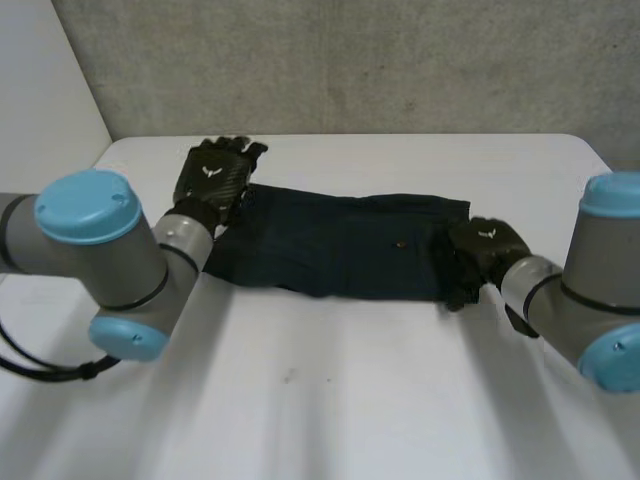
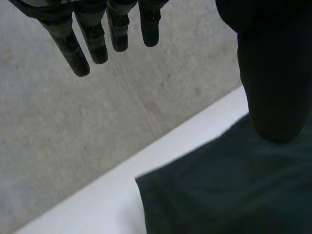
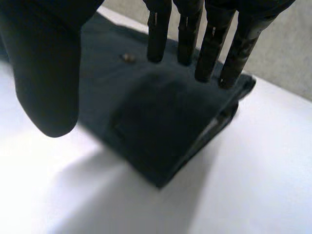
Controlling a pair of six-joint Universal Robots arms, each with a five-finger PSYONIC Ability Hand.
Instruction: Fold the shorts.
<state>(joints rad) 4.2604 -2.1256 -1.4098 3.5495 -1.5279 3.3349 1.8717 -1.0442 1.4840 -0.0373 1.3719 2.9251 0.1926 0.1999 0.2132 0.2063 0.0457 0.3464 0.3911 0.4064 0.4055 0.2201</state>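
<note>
The left hand [image 1: 213,182] sits at the far left corner of the shorts [image 1: 340,245], released, with its fingers [image 2: 92,41] straight and reaching past the cloth's edge. The dark shorts lie flat in a long band across the middle of the white table [image 1: 350,400], with layers showing at the right end. The right hand [image 1: 482,248] is over that end, also released, its straight fingers [image 3: 209,53] pointing at the cloth; whether they touch it cannot be told.
</note>
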